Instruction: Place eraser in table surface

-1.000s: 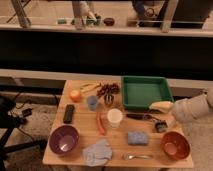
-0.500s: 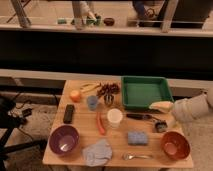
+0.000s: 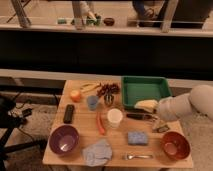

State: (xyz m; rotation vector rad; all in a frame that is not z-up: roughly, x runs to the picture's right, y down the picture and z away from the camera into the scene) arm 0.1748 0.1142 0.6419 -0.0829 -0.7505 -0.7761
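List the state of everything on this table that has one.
eraser: lying flat on the table surface, apart from the gripper.
gripper: open, at the green tray's front edge.
purple bowl: upright.
orange bowl: upright.
white cup: upright.
grey cloth: crumpled.

Green tray [image 3: 145, 86] at the far right, with the gripper's pale yellow finger above its near rim. 2 bowls in the front row: purple bowl [image 3: 63, 140] at left, orange-brown bowl [image 3: 175, 146] at right. Between them, a grey-blue cloth [image 3: 97, 151], a blue pad [image 3: 137, 138] and a silver fork [image 3: 137, 156]. White cup [image 3: 115, 117] near the middle, a reddish strip [image 3: 101, 124] just left of it, a small blue cup [image 3: 92, 102] beyond. Orange fruit [image 3: 75, 95] at far left.
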